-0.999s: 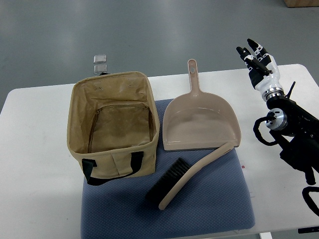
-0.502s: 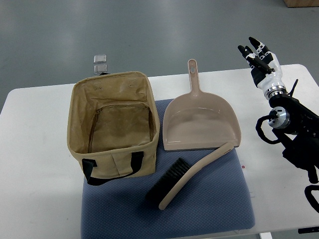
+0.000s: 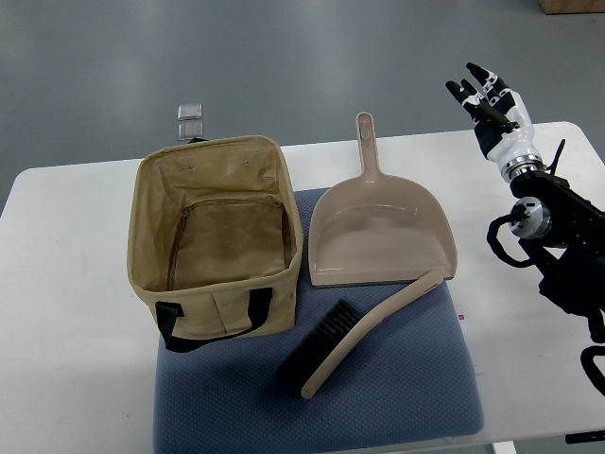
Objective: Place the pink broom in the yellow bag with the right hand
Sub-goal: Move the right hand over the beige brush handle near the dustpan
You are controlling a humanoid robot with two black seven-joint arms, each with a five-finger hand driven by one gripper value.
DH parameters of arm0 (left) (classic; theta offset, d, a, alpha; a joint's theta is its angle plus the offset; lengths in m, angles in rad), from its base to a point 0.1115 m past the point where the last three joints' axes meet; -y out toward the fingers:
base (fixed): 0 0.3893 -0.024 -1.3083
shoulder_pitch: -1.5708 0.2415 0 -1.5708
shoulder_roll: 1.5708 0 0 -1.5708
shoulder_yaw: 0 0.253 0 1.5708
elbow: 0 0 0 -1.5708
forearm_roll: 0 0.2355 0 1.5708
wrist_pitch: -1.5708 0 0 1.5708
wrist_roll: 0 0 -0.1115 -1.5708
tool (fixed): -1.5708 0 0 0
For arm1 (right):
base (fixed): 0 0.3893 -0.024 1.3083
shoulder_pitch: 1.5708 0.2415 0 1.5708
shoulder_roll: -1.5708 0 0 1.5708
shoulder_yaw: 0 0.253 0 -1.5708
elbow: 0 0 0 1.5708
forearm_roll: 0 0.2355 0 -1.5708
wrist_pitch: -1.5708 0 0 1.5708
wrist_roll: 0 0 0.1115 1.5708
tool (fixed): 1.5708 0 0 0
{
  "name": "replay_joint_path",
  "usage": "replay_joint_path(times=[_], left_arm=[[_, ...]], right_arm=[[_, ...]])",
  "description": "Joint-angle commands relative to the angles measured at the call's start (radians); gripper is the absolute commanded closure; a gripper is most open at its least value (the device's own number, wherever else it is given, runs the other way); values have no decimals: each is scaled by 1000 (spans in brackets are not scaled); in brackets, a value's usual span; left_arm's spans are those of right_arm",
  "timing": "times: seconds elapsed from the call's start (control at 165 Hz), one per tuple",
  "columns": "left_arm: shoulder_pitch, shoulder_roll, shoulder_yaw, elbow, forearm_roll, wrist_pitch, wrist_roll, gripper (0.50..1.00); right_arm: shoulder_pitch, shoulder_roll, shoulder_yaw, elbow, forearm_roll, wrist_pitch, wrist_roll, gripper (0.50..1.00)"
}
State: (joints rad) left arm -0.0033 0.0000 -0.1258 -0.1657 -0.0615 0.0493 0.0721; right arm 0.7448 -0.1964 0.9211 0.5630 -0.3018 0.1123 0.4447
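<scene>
One right hand (image 3: 492, 104) has shifted slightly, fingers (image 3: 470, 93) spread, holding nothing.

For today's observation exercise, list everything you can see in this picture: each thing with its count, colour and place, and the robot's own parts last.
Table: one, white, fills the lower picture.
Mat: one, blue-grey, on the table's near middle.
Bag: one, yellowish tan with black handles, open, on the mat's left part.
Dustpan: one, pinkish beige, right of the bag, handle pointing away.
Broom: one, pinkish beige with black bristles, lying on the mat, its handle tip at the dustpan's front edge.
Small clear items: two, on the grey floor beyond the table.
Right hand: one, black and white, fingers spread, raised over the table's far right corner, holding nothing.
</scene>
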Motion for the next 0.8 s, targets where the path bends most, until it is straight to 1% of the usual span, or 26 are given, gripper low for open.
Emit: replay_joint_path(times=[0.0,0.139,0.236,0.303,0.43,0.63,0.793], left_arm=[[0,0,0,0,0,0,0,500],[0,0,0,0,0,0,0,500],[0,0,0,0,0,0,0,500],[0,0,0,0,0,0,0,500],[0,0,0,0,0,0,0,500],[0,0,0,0,0,0,0,500],[0,0,0,0,0,0,0,500]], right_arm=[[13,-20,-64,3,-22,-2,8,570],[38,-31,-142,9,-37,-2,15,570],[56,-83,-192,18,-42,9,14,570],[79,-123,-272,44,-68,18,15,570],[131,-207,-393,132,-157,46,19,570],[189,-322,-527,307,-450,46,34,570],[200,-403,-554,457,-735,49,81,570]])
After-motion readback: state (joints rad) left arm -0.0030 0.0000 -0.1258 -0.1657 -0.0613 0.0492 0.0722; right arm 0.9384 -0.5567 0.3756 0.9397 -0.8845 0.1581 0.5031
